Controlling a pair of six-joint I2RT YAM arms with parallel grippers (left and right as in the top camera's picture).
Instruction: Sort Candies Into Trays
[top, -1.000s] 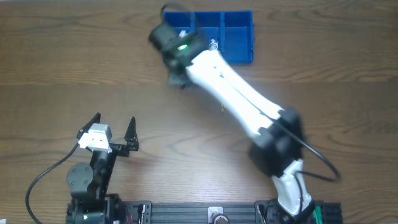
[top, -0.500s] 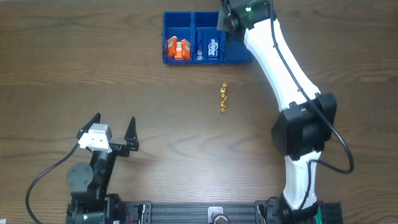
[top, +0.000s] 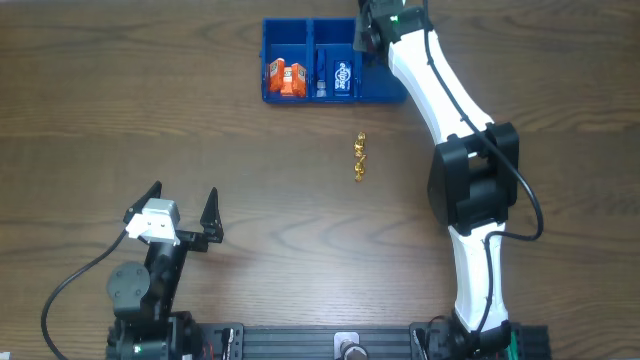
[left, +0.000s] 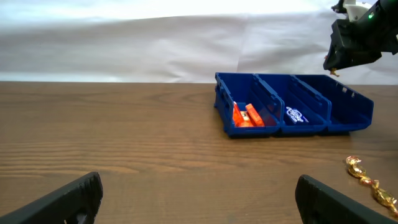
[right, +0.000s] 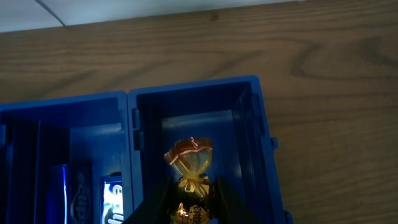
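Observation:
A blue tray (top: 265, 60) with three compartments stands at the far middle of the table. Its left compartment holds orange candies (top: 285, 77), and the middle one holds a blue-and-white candy (top: 342, 75). My right gripper (right: 193, 199) is shut on a gold-wrapped candy (right: 189, 162) and hangs over the tray's right compartment (right: 193, 87). More gold candies (top: 360, 157) lie in a short row on the table below the tray. My left gripper (top: 185, 205) rests open near the front left, with nothing between its fingers.
The wooden table stretches bare around the tray and the gold candies (left: 370, 180). In the left wrist view, the right gripper (left: 351, 43) hovers above the tray's far end (left: 348, 93). A white wall backs the table.
The right arm swung from the tray's left end to its right end with the gold candy, uncovering the tray and the candies on the table. The left arm stayed still.

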